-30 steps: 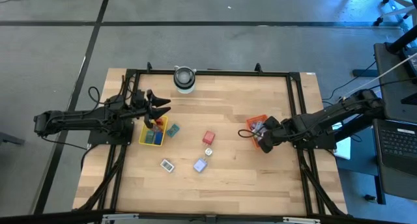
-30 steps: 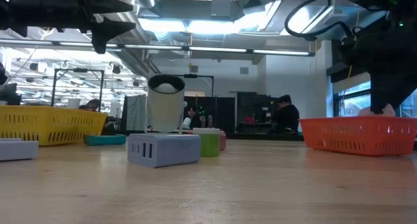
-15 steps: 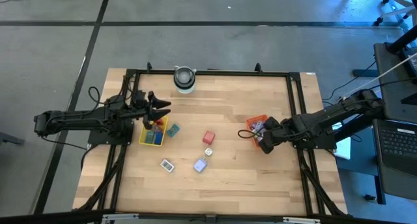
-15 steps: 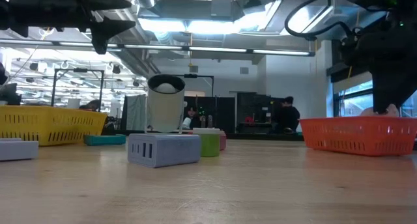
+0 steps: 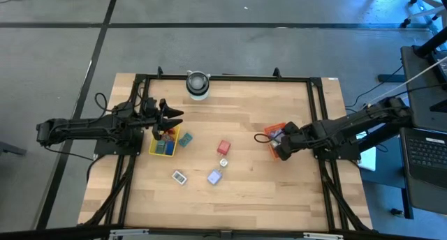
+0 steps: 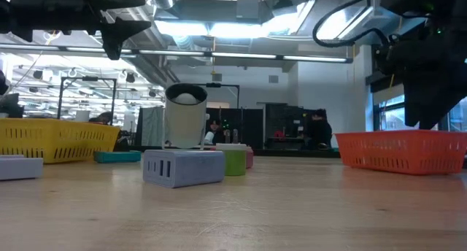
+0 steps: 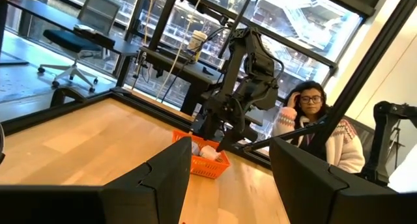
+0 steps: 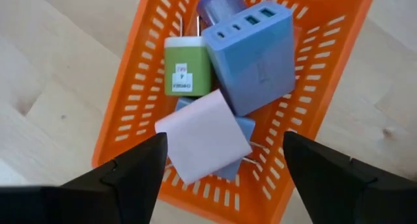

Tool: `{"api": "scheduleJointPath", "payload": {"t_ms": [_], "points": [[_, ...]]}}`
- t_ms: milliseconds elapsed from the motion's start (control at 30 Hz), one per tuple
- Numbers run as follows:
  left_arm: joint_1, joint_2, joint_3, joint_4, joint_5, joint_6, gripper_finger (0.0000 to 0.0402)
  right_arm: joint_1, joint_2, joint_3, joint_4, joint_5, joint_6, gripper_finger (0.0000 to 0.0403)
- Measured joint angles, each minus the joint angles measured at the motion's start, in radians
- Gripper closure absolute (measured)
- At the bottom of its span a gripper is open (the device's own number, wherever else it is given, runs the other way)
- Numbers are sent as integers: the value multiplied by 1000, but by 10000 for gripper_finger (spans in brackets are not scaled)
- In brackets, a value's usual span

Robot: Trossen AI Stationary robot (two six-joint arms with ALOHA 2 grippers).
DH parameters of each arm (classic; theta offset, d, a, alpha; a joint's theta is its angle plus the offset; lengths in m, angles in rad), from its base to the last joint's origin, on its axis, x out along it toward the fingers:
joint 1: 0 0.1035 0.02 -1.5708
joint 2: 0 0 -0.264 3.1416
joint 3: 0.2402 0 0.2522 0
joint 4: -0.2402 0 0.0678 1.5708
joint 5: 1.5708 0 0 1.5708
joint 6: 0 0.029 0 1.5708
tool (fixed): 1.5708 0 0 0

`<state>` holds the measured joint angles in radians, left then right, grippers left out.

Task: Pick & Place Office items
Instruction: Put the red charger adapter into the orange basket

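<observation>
Nearest you in the low view, a lavender block point(image 6: 182, 168) with slots sits on the table point(image 6: 233, 214), a green piece point(image 6: 235, 162) just behind it, and a grey-white cylinder point(image 6: 185, 116) beyond. In the high view, a white item point(image 5: 180, 176), a lavender one point(image 5: 215, 176) and a red one point(image 5: 223, 147) lie loose in the centre. At centre right, your right hand point(image 5: 281, 144) hovers over the orange tray point(image 8: 130, 113), fingers point(image 8: 127, 175) spread and pinching nothing; inside lie a pink square point(image 8: 202, 136), a green charger point(image 8: 187, 66) and a blue charger point(image 8: 254, 48). At centre left, your left hand point(image 5: 167, 121) hangs above the yellow tray point(image 5: 165, 144), fingers apart, empty. A person point(image 7: 313, 123) sits beyond the table.
</observation>
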<state>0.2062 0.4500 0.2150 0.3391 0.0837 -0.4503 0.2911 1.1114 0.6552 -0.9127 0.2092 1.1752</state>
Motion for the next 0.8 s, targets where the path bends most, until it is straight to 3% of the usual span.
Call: {"api": "scheduleJointPath", "payload": {"t_ms": [200, 467, 633, 800], "points": [[0, 0, 0, -4, 0, -23, 199, -19, 0, 4, 5, 16, -19, 112], [0, 1, 0, -6, 0, -71, 199, -19, 0, 142, 11, 157, -181, 135], [0, 15, 2, -6, 15, -90, 199, -50, 0, 218, 41, 230, -367, 137], [0, 27, 2, -4, 8, -88, 198, -110, 6, 247, 194, 237, -691, 137]]}}
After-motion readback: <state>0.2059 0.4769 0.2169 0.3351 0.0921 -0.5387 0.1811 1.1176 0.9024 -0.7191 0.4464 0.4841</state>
